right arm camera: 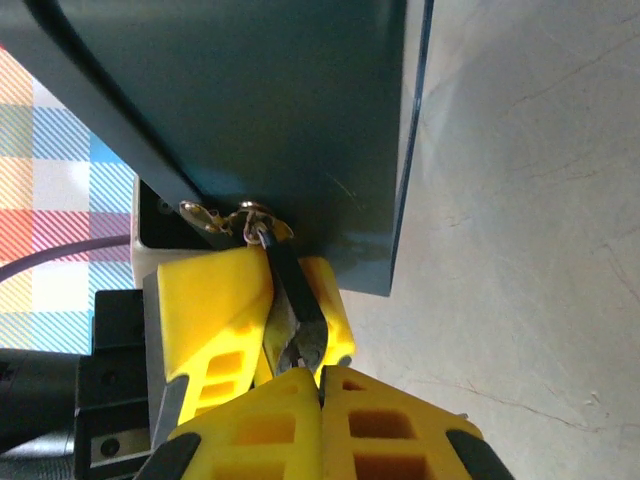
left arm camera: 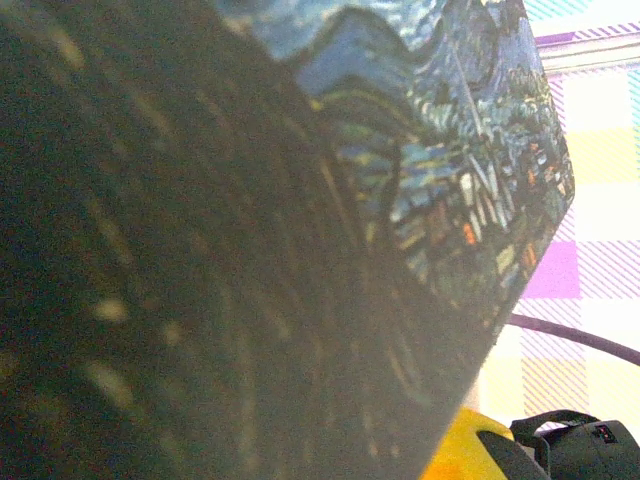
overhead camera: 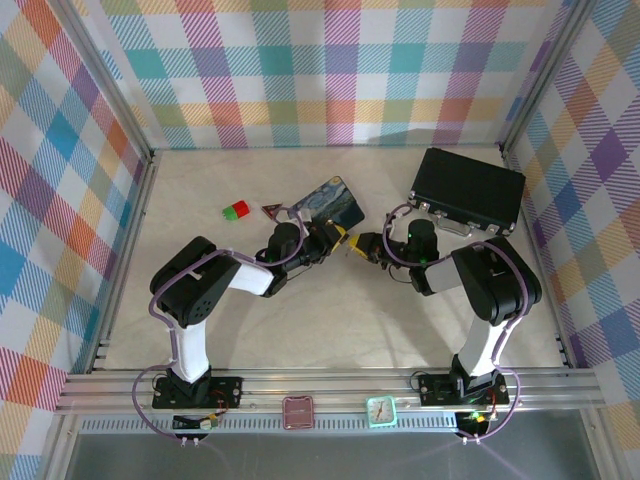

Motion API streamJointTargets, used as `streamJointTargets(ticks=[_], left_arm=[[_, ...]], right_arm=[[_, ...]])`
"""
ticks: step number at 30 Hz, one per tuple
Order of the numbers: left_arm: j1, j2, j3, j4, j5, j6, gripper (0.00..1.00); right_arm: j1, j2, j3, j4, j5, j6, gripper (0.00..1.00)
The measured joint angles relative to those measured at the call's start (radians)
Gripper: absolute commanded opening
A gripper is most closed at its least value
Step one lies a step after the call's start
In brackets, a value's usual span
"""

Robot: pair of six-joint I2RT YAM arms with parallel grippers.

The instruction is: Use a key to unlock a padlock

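One axis is being shared beside the tin by the padlock, clamped in the left gripper, and the key, pinched in the right gripper.

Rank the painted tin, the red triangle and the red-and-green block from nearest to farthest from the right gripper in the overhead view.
1. painted tin, just beyond and left of the right gripper.
2. red triangle, left of the tin.
3. red-and-green block, farthest left.
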Motion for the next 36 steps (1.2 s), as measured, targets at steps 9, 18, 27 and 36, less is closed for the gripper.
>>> streamJointTargets(ticks=[9,18,27,36], left_arm=[[-0.004,0.000,0.015,-0.011,-0.037,-0.015,0.00],[-0.010,0.001,0.029,-0.011,-0.084,-0.013,0.00],[-0.031,0.028,0.055,0.003,-0.097,-0.007,0.00],[-0.030,0.068,0.079,0.049,-0.130,-0.023,0.00]], right_arm=[[0.010,0.000,0.004,0.016,0.060,0.008,0.00],[0.020,-0.011,0.002,0.029,0.118,0.087,0.13],[-0.005,-0.227,-0.086,-0.167,0.222,-0.023,0.41],[-0.008,-0.387,-0.087,-0.343,0.241,-0.214,0.41]])
